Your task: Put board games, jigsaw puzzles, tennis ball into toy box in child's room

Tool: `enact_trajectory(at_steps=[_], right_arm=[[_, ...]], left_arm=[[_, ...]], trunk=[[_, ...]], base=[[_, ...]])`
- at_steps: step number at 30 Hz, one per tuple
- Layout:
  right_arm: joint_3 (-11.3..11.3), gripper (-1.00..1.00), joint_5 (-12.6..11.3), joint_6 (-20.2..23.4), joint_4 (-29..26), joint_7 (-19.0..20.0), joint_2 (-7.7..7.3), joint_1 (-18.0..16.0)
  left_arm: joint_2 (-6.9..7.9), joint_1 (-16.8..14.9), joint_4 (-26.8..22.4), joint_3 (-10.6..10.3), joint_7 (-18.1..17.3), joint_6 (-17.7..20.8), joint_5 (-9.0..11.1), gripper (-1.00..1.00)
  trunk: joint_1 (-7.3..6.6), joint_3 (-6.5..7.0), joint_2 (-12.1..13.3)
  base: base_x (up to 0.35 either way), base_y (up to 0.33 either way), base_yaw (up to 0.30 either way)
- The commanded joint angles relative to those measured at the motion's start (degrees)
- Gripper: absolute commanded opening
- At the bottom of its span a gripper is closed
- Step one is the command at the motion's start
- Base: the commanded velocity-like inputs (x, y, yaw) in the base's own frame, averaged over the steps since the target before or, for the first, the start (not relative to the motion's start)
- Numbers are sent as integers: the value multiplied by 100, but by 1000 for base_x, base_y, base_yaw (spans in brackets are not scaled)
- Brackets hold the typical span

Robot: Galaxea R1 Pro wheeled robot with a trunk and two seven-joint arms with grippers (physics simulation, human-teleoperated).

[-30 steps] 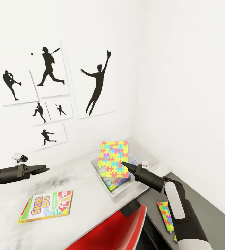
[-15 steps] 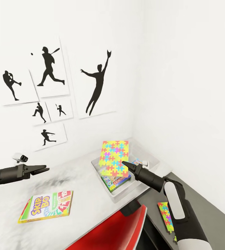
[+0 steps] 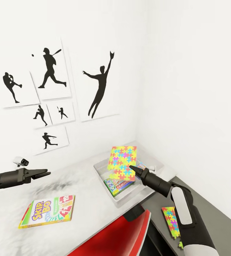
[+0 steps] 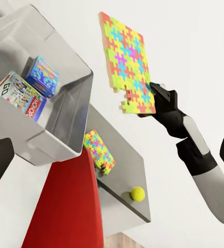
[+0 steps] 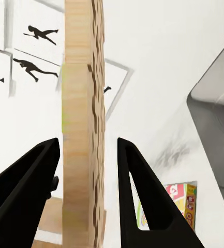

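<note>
White-walled room, our right gripper [image 3: 132, 167] clamping a jigsaw puzzle [image 3: 122, 163] upright above the toy box [image 3: 104, 167], our left gripper [image 3: 46, 173] fingers wide open, empty.

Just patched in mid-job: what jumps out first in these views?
The right gripper holds a bright jigsaw puzzle upright above the grey toy box, where two board games already lie. A Skip-Bo box waits on the table near the hovering left gripper. A second puzzle and a tennis ball sit on the lower dark cabinet.
</note>
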Motion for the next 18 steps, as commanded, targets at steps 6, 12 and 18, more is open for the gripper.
enact_trajectory(at_steps=[6,12,18], right_arm=[[-111,-100,18,-367,21,-46,28,-7],[-106,-100,-9,-579,118,-41,50,-7],[-102,-100,-12,-664,202,-337,311,-11]], left_arm=[[2,-4,0,-1,-22,61,-2,100],[4,-5,2,0,-22,61,-2,100],[-20,-6,3,-4,-22,56,5,100]], trunk=[[4,-13,-13],[4,-13,-13],[4,-13,-13]], base=[[0,0,0],[0,0,0],[0,0,0]])
